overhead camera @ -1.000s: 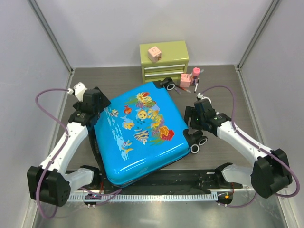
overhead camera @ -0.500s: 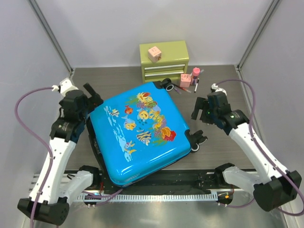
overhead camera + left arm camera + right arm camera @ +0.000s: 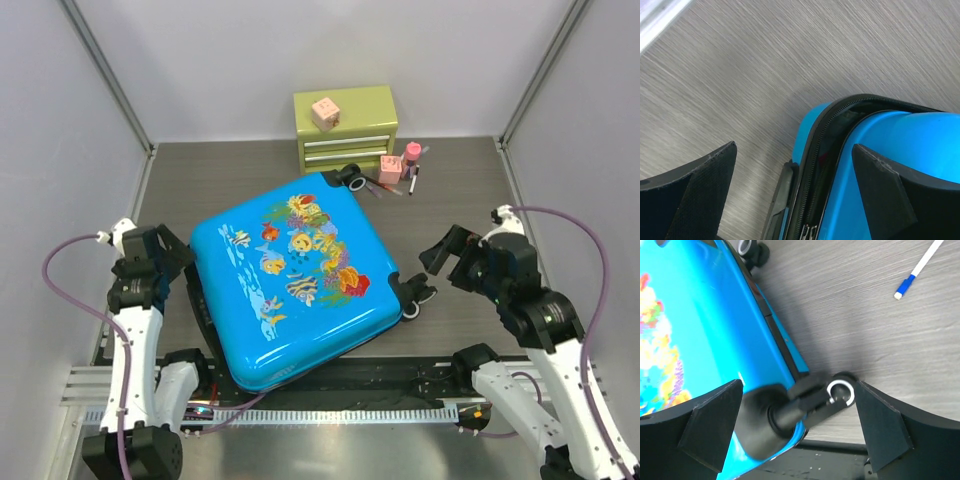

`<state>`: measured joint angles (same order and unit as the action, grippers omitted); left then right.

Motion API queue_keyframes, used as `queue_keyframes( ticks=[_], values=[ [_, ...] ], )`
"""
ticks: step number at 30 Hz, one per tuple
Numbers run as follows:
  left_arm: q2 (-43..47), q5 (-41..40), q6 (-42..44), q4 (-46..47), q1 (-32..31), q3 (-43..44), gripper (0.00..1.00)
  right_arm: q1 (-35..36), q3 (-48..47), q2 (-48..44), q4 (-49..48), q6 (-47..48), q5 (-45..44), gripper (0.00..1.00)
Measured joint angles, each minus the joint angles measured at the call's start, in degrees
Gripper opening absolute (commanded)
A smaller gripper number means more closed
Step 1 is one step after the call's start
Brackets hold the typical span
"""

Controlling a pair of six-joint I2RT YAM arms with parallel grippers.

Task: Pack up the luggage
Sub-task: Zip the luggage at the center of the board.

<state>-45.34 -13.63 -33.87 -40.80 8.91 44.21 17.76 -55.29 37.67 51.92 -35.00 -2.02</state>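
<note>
Hovering left gripper (image 3: 176, 258): jaws were spread wide and held nothing. It sat just beside the luggage's left edge and faced the corner, probably to stay clear of the shell while lined up on the seam.
Seam (image 3: 826, 145): the zip track at that left corner gaped a little and dark lining showed in the gap. Judged unzipped there. The rest of the track could not be seen.
Luggage (image 3: 290, 280): lay flat on the table (image 3: 250, 170) between the two arms, fish print upward and lid down on its base. It was skewed to the table's edges, so each arm met a corner rather than a flat side.
Chest (image 3: 345, 128): green, behind the luggage at the back, drawers shut. A pink cube (image 3: 324, 112) sat on top.
Pink bits (image 3: 400, 162): small items clustered just right of the chest. Too small to name.
Pen (image 3: 917, 270): loose on the table, well apart from the case.
Wheels (image 3: 840, 392): at the luggage's right corner, untouched.
Right gripper (image 3: 446, 266): jaws were fully parted and empty. It was near the wheels but apart from them.
Stage: the case looked closed but not secured. Judged late in packing, with zipping the likely remainder.
</note>
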Motion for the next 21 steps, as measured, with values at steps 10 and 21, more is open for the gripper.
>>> queue_keyframes(
  ticks=[10, 21],
  values=[
    [-1.99, 5.29, -0.09, 2.62, 3.30, -1.57, 0.80, 0.00, 7.48, -4.98, 4.07, -5.97, -0.20, 1.00],
    [-8.46, 10.47, 1.31, 3.87, 5.68, -1.79, 0.62, 0.00, 11.89, -11.56, 5.44, -7.63, 0.09, 0.95]
  ],
)
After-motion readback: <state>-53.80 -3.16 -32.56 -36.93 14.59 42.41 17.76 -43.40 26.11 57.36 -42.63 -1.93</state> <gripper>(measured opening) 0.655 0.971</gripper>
